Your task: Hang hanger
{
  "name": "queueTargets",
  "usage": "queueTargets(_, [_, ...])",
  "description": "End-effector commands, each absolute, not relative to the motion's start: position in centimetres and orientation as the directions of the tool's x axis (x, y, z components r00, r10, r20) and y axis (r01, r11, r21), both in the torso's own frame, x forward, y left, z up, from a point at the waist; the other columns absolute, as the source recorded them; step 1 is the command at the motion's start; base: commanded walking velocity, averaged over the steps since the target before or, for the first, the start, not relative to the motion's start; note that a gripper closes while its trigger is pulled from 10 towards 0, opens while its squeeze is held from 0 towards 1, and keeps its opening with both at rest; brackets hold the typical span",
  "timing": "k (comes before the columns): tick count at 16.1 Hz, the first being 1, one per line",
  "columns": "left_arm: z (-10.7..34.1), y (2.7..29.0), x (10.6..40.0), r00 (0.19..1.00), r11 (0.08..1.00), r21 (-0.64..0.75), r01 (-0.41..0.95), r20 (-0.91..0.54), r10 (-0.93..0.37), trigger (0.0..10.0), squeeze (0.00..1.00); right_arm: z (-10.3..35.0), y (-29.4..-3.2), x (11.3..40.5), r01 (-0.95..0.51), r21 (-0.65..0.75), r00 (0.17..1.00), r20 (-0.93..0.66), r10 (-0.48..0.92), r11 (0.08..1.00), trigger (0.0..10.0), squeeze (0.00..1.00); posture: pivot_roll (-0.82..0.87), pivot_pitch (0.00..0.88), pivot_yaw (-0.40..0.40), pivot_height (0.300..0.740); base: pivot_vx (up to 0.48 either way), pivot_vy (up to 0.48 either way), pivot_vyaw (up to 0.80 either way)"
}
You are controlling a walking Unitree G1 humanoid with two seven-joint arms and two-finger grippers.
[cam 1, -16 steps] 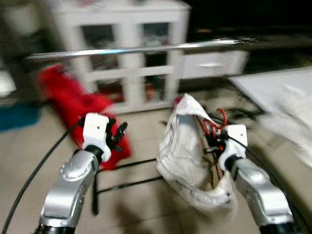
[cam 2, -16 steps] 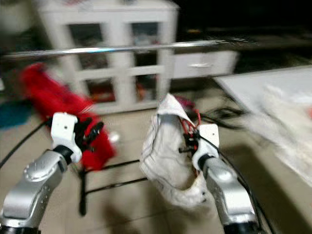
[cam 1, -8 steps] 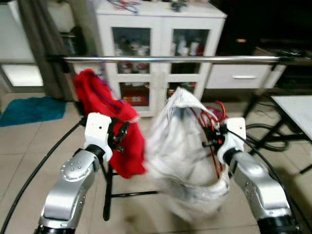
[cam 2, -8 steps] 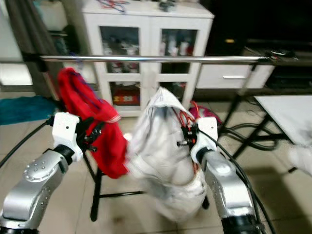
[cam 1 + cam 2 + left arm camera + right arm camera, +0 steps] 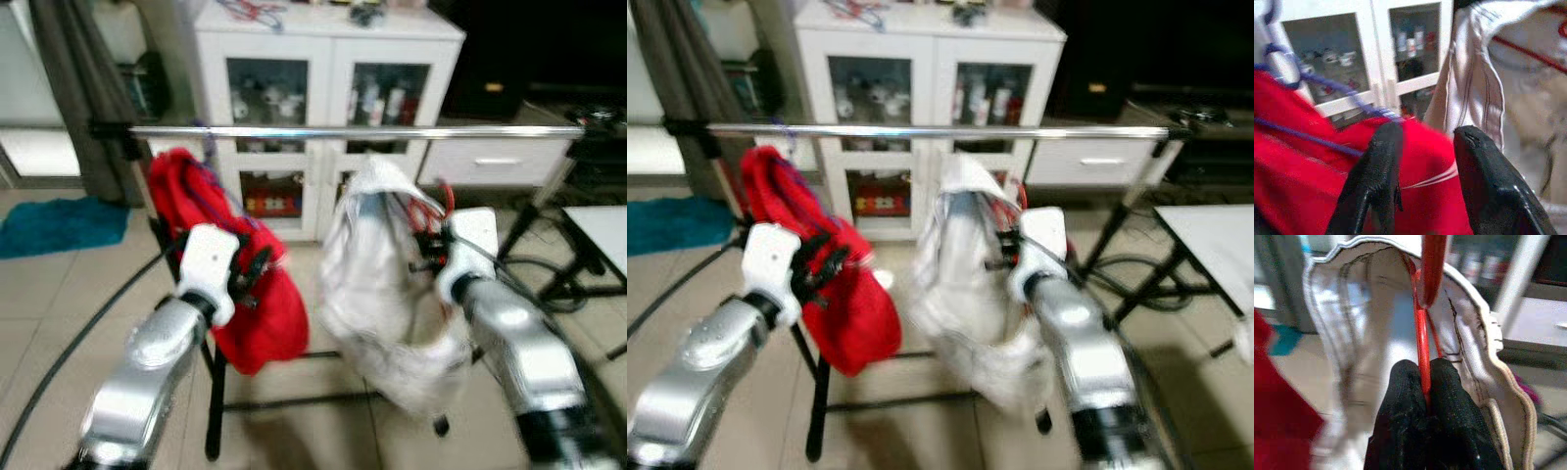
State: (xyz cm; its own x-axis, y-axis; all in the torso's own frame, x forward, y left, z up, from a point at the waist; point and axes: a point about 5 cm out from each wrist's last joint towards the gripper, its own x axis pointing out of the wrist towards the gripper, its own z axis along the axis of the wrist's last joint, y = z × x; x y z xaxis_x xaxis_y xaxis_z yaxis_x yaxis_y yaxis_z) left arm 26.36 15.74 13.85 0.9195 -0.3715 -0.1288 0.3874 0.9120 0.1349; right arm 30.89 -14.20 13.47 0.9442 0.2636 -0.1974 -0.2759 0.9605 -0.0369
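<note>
A red hanger (image 5: 1423,338) carries a white garment (image 5: 377,294). My right gripper (image 5: 1425,382) is shut on the hanger's red wire, holding it just below the silver rail (image 5: 353,131) near the rail's middle. The hanger's hook (image 5: 431,204) sits beneath the rail, not over it. A red garment (image 5: 235,284) on a blue hanger (image 5: 1327,85) hangs from the rail at the left. My left gripper (image 5: 1422,147) is open, right in front of the red garment, its fingers holding nothing.
A white glass-door cabinet (image 5: 323,108) stands behind the rail. The rack's black legs (image 5: 211,401) spread on the tiled floor. A teal mat (image 5: 59,220) lies at the left, a white table corner (image 5: 602,230) at the right, and black cables (image 5: 534,269) lie nearby.
The view has shifted and come closer to the rail. My right gripper has lifted the hanger and white garment higher, nearer the rail. The left gripper stays by the red garment.
</note>
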Motion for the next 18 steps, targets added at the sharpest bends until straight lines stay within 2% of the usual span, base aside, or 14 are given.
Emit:
queueTargets(1, [14.6, 14.8, 26.4, 0.903, 0.892, 0.140, 0.429, -0.098, -0.418, 10.0, 0.00, 15.6, -14.7, 31.7, -0.257, -0.067, 0.961, -0.127, 0.248, 0.964, 10.0, 0.00, 0.04, 0.000, -0.032, 0.740, 0.330, 0.000, 0.00])
queueTargets(13, [15.5, 13.8, 26.1, 0.859, 0.841, 0.175, 0.511, -0.091, -0.503, 10.0, 0.00, 16.8, -13.4, 34.3, -0.245, -0.061, 0.961, -0.147, 0.234, 0.968, 10.0, 0.00, 0.05, 0.000, -0.044, 0.740, 0.326, 0.000, 0.00])
queueTargets(15, [15.7, 13.7, 26.0, 0.852, 0.837, 0.160, 0.524, -0.075, -0.519, 10.0, 0.00, 17.0, -13.3, 34.5, -0.246, -0.052, 0.960, -0.148, 0.236, 0.968, 10.0, 0.00, 0.05, 0.000, -0.043, 0.740, 0.000, 0.000, 0.00])
queueTargets(18, [16.4, 12.2, 24.8, 0.752, 0.742, 0.143, 0.655, -0.040, -0.657, 10.0, 0.00, 16.9, -13.0, 35.0, -0.257, -0.041, 0.954, -0.173, 0.246, 0.966, 10.0, 0.00, 0.05, 0.000, -0.046, 0.740, 0.000, 0.000, 0.00])
